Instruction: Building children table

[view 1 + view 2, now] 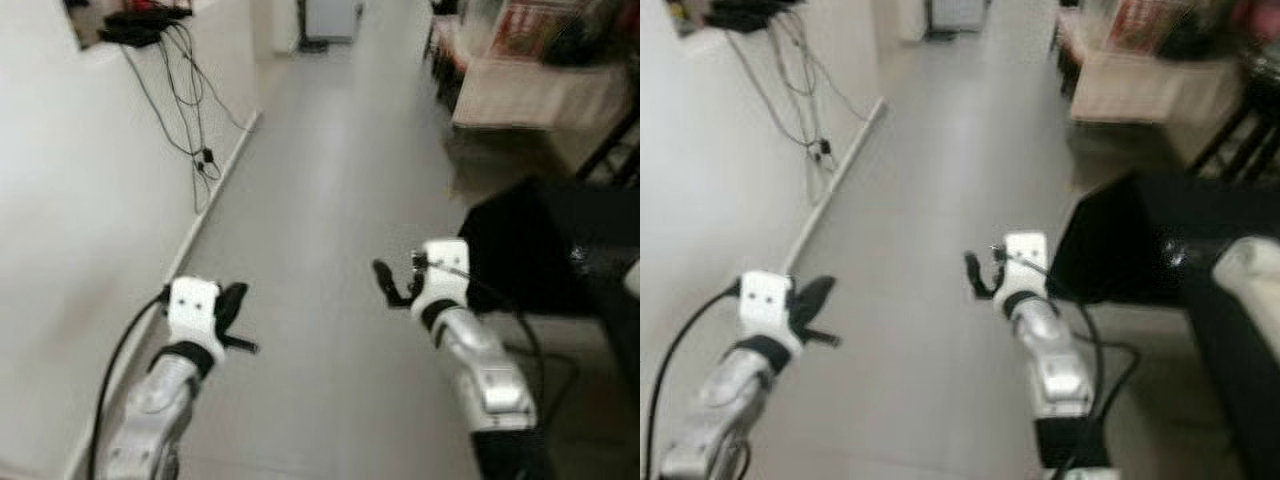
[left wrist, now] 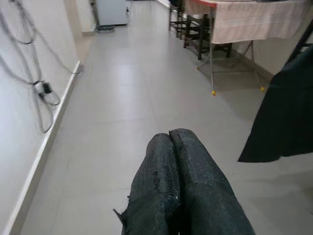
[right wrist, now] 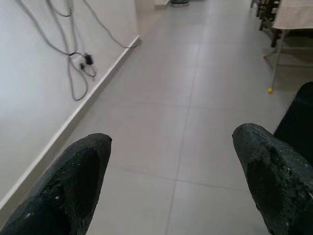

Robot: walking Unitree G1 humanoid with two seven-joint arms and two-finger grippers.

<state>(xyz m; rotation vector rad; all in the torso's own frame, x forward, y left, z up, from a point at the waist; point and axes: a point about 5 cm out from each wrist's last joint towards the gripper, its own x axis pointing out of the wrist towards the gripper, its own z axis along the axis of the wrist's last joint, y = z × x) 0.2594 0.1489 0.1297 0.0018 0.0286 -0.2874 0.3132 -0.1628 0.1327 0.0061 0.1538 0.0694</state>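
**Both arms out over an open tiled corridor**

A table can be made out in these blurred views; neither gripper has hold of anything. The left gripper has its two black fingers pressed together, empty. The right gripper has its fingers spread wide, with bare floor between them. Both arms reach forward above the grey tiled floor, left gripper near the wall side, right gripper near the middle of the passage.

The floor runs straight ahead as a long free lane. Along its left edge stands a white wall with a skirting strip, and loose cables hang down it from a shelf. On the right edge a black cloth drapes close beside the right arm, narrowing the lane there. Farther along that side is a cloth-covered table on thin legs with dark chairs beyond. A pale appliance stands at the far end.
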